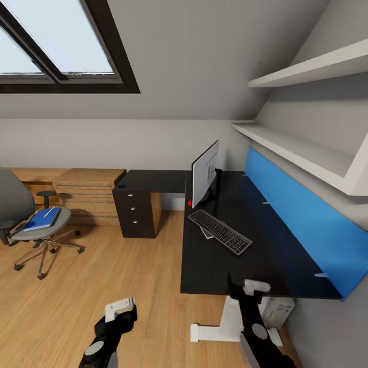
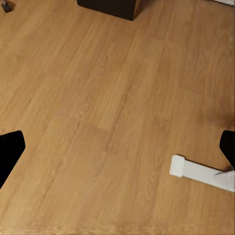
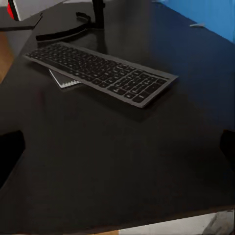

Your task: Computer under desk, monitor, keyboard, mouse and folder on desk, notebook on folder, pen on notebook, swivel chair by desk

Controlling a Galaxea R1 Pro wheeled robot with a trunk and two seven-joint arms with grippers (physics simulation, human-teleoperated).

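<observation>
Desk (image 1: 266, 255), glossy black and L-shaped, running along the blue wall panel (image 1: 306, 225). Swivel chair (image 1: 20, 209) standing well apart on the wood floor (image 1: 112, 276), carrying the folder (image 1: 41, 220) with the pen (image 1: 49, 213) lying on it. Monitor (image 1: 205, 173) standing on the desk. Keyboard (image 1: 220, 231) lying just before it, overlapping the notebook (image 3: 63, 80). Computer (image 1: 278, 312) sitting under the desk. Left gripper (image 1: 120, 306) hanging over the floor, right gripper (image 1: 255, 287) at the desk edge; fingers appearing spread in both wrist views.

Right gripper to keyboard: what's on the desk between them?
Nothing: the right wrist view shows bare black desk top up to the keyboard. In the head view the right gripper hangs over the desk's near edge.
</observation>
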